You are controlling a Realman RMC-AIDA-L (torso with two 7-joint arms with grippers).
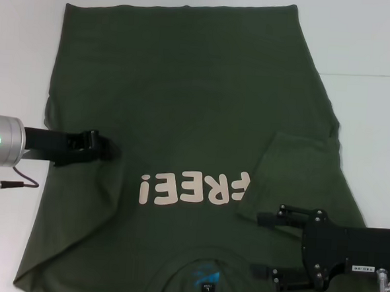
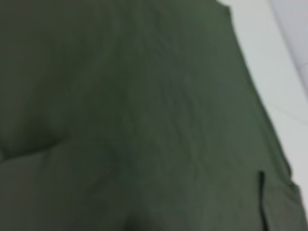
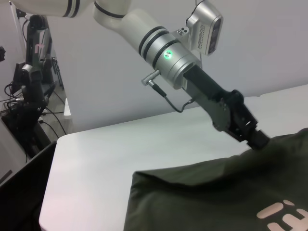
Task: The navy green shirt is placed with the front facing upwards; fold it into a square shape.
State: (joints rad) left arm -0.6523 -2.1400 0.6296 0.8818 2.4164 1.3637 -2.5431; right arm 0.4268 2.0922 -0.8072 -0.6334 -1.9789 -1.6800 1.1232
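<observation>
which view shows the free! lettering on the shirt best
The head view: the whole pale lettering lies across the shirt, between the left gripper and the right gripper. The right wrist view catches only part of it at the picture's edge. The left wrist view shows plain green cloth, no letters.

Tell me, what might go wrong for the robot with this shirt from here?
The left gripper presses into the navy green shirt at its left side; pulling may bunch the cloth and skew the fold. The right sleeve already lies folded inward, and the open right gripper beside it could drag it loose. The collar end hangs near the table's close edge and might slip off.
</observation>
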